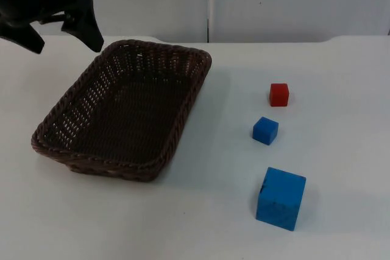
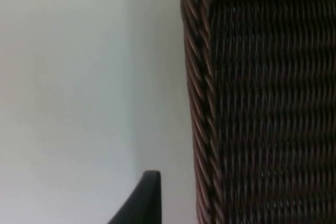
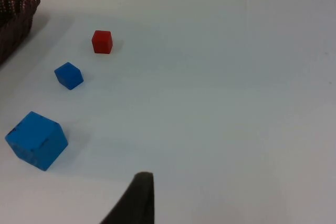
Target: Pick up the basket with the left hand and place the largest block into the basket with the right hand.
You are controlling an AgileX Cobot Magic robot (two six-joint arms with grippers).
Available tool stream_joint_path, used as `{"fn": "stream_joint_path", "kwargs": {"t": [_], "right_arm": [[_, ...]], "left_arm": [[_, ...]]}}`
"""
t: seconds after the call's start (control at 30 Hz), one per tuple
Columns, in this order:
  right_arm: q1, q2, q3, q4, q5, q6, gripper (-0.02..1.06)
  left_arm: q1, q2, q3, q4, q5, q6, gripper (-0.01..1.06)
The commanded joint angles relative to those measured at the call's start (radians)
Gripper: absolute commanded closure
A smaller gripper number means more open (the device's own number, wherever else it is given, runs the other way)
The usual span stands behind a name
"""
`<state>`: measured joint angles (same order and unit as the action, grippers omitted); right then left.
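Top view: left end effector (image 1: 67, 31) sits above the table (image 1: 341, 150) at the far left, just beyond the far-left corner of the basket (image 1: 73, 95). Its two fingers are spread apart with nothing between them; one tip is close to the basket's far rim, but contact is hard to judge from this angle. The dark brown wicker basket rests flat on the table, empty, long axis running diagonally from near-left to far-right. Well to its right, three blocks lie in a rough line: the red block (image 1: 279, 94) farthest back, the small blue block (image 1: 265, 130) in the middle, the large blue block (image 1: 281, 198) nearest the camera. All three are apart from each other and from the basket.

Left wrist view: basket rim (image 2: 197, 103) runs alongside, with weave of the inside visible past it. One fingertip (image 2: 142, 200) of the left end effector is over bare table, just outside the rim, not touching it.

Right wrist view: one fingertip (image 3: 134, 200) of the right end effector over bare table; can't tell if it is spread or closed from one tip. The right arm waits, well clear of the blocks. Large blue block (image 3: 37, 140) is the closest to it, small blue block (image 3: 69, 75) and red block (image 3: 102, 41) farther, the basket edge (image 3: 18, 11) beyond those.
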<state>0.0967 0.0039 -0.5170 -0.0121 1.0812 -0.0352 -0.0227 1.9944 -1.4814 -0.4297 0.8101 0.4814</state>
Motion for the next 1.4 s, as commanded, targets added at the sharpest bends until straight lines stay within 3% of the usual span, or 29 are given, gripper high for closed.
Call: {"fn": "stream_joint_path", "kwargs": {"t": [0.0, 0.57, 1.17, 1.3, 1.37], "right_arm": [[-0.005, -0.004, 0.002, -0.002, -0.003, 0.003, 0.0], [-0.005, -0.004, 0.002, -0.004, -0.003, 0.003, 0.0], [-0.005, -0.004, 0.002, -0.004, -0.003, 0.003, 0.0], [-0.005, -0.004, 0.002, -0.004, -0.003, 0.003, 0.0], [-0.005, -0.004, 0.002, -0.004, -0.003, 0.003, 0.0]], "left_arm": [[-0.007, 0.021, -0.022, -0.03, 0.014, 0.024, 0.0], [-0.007, 0.278, -0.267, -0.038, 0.077, 0.064, 0.0], [-0.007, 0.392, -0.287, -0.057, 0.091, 0.064, 0.0], [-0.007, 0.392, -0.287, -0.057, 0.093, 0.064, 0.05], [-0.007, 0.392, -0.287, -0.057, 0.093, 0.064, 0.18]]}}
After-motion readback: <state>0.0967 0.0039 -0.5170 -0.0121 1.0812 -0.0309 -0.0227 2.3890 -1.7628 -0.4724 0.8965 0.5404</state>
